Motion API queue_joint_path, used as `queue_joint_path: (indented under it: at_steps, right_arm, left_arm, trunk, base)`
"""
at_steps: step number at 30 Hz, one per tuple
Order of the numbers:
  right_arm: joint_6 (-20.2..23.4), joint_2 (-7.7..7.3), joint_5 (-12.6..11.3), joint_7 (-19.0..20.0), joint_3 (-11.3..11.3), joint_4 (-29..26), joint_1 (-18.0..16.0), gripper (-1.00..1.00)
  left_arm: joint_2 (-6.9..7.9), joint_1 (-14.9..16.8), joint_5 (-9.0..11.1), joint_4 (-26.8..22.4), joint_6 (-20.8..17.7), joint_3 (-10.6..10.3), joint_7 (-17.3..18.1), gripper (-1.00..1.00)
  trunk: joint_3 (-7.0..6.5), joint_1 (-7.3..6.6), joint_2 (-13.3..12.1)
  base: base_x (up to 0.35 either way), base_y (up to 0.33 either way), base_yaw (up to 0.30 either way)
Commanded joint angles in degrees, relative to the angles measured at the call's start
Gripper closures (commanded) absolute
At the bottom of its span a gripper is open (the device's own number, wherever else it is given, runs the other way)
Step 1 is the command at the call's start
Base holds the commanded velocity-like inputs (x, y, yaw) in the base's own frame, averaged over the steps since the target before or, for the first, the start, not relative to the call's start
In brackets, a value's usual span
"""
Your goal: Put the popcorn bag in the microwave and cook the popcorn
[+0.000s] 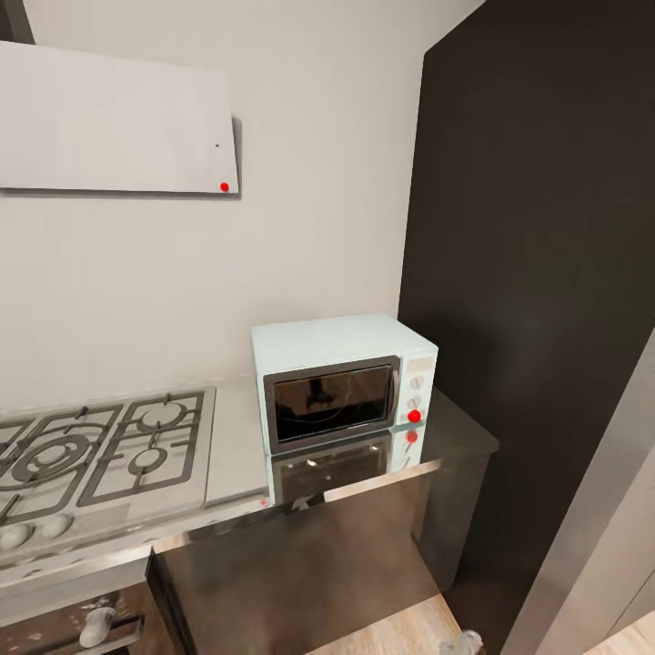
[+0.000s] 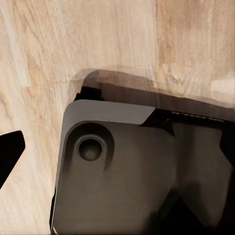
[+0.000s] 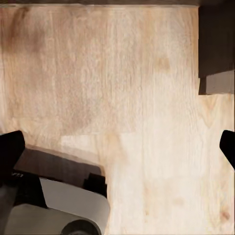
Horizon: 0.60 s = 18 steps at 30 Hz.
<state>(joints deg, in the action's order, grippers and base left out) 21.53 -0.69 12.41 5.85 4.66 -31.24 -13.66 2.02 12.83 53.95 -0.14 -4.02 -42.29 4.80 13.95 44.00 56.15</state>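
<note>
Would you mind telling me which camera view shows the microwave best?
The head view: the microwave stands whole on the countertop, its door shut, beside the gas hob. Both wrist views look down at wooden floor instead.

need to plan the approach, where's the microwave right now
In the head view the microwave sits on the countertop, door shut, right of the gas hob and beside the tall dark cabinet.

microwave [image 1: 341,382] door shut, countertop [image 1: 238,437] front open

No readable text, labels, brands or numbers appear on anything.
</note>
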Motion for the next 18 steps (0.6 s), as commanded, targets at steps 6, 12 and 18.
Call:
queue_joint_path:
  at_steps: [6,12,18]
  right_arm:
    - [10.68,1.57,0.58,0.65,0.23,-27.54,0.00,-1.00]
    - [21.82,4.46,0.73,0.74,0.16,-44.13,-3.14,-1.00]
    - [25.49,4.76,0.88,0.07,-0.15,-57.21,-8.04,-1.00]
  left_arm:
    - [-0.51,-0.08,0.56,-0.03,-0.20,-0.43,0.20,-1.00]
    - [-0.85,-0.09,0.62,-0.03,-0.19,-0.43,0.20,-1.00]
    - [-0.87,-0.09,0.63,-0.03,-0.20,-0.43,0.17,-1.00]
  trunk:
    - [0.08,0.00,0.05]
    - [0.08,0.00,0.05]
    - [0.08,0.00,0.05]
  base:
    - [0.000,0.000,0.000]
    - [0.000,0.000,0.000]
    - [0.000,0.000,0.000]
